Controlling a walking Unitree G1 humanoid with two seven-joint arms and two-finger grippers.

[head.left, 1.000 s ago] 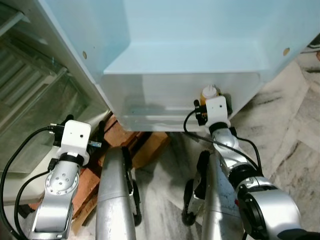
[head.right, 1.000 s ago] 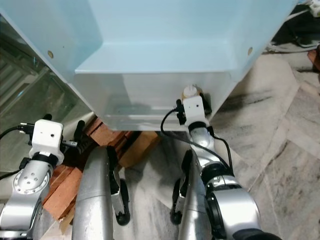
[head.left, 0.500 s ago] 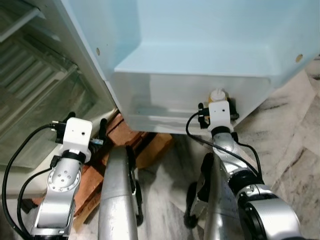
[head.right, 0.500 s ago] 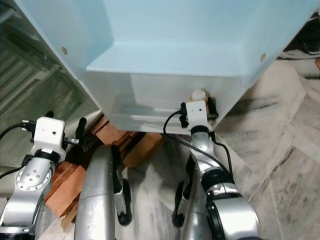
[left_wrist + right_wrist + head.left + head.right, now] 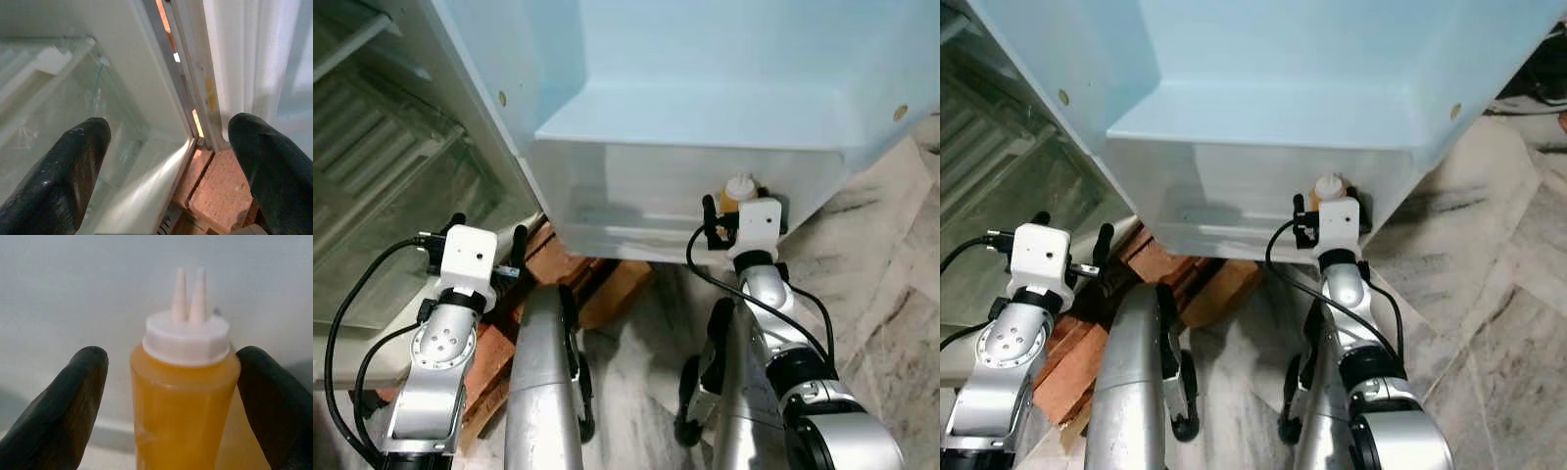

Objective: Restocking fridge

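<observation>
An orange squeeze bottle (image 5: 183, 401) with a white twin-nozzle cap stands upright in the white bin (image 5: 636, 186) at the bottom of the pale blue fridge door (image 5: 705, 49). Its cap (image 5: 739, 186) shows above the bin's right end. My right gripper (image 5: 173, 355) is open around the bottle; one finger (image 5: 73, 396) stands clear of it and the other finger (image 5: 274, 401) is at its side. My left gripper (image 5: 487, 227) hangs open and empty low at the left, pointing at the fridge body's lower edge (image 5: 166, 83).
Red bricks (image 5: 558, 259) prop up the fridge base beside my left gripper. The fridge interior with a glass-fronted drawer (image 5: 382, 196) lies to the left. Marble floor (image 5: 881, 294) spreads to the right. My silver legs (image 5: 543, 392) stand below the door.
The camera shifted slightly early on. My right wrist has since swung a little to the right while the bottle stays in the bin. The left arm has barely moved.
</observation>
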